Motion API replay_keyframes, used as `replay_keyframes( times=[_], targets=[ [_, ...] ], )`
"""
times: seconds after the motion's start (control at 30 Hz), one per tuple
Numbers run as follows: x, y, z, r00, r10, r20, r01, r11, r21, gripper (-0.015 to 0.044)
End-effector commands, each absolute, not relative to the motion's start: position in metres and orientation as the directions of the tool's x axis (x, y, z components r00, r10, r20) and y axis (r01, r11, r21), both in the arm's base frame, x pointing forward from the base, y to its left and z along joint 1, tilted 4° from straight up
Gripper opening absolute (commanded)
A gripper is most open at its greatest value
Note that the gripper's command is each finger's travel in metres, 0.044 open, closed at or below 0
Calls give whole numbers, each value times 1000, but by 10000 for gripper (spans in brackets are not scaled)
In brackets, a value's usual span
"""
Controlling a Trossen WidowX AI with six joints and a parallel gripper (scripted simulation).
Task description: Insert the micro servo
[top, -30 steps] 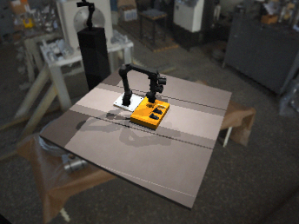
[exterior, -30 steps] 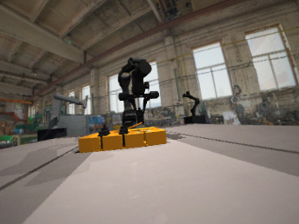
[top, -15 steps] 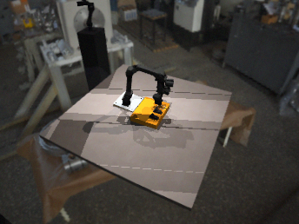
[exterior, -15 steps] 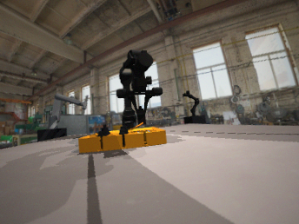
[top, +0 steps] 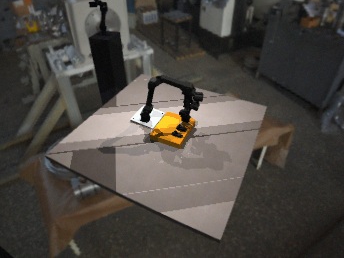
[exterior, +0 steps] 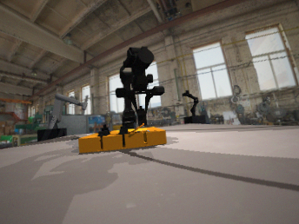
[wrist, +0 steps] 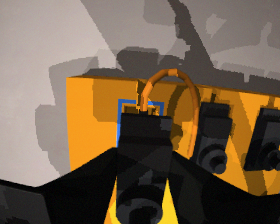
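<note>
The black loose servo (wrist: pixel 145 132) (exterior: pixel 142 113) is held between the fingers of my gripper (wrist: pixel 143 156) (top: pixel 185 116), which is shut on it. It hangs a little above the orange deck (wrist: pixel 82 130) (exterior: pixel 154 137) (top: pixel 167 140). Its round output end faces up toward the wrist camera. The pocket's blue outline (wrist: pixel 119 112) shows past the servo's far end and left side; the servo covers most of the pocket. The orange cable (wrist: pixel 195 112) arches from the servo's far end near the deck's edge and curves back to the right. The side notch is not clearly visible.
Two seated black servos (wrist: pixel 215 135) (wrist: pixel 265 137) stand on the deck right of the pocket in the wrist view; the nearer one is close to the cable and right finger. The arm's white base plate (top: pixel 139 117) adjoins the deck in the top view.
</note>
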State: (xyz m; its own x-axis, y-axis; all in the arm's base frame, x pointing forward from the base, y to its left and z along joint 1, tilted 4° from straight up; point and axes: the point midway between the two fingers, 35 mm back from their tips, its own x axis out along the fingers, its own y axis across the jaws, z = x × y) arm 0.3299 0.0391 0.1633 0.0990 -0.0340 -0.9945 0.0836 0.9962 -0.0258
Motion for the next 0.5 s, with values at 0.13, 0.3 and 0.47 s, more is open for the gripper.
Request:
replay_keyframes(
  times=[0.13, 0.3, 0.47],
  targets=[
    [331, 39, 152, 98, -30, -995, 77, 997, -22, 0],
    [332, 39, 150, 98, -30, -995, 77, 997, -22, 0],
    [332, 39, 150, 98, -30, -995, 77, 997, -22, 0]
  ],
)
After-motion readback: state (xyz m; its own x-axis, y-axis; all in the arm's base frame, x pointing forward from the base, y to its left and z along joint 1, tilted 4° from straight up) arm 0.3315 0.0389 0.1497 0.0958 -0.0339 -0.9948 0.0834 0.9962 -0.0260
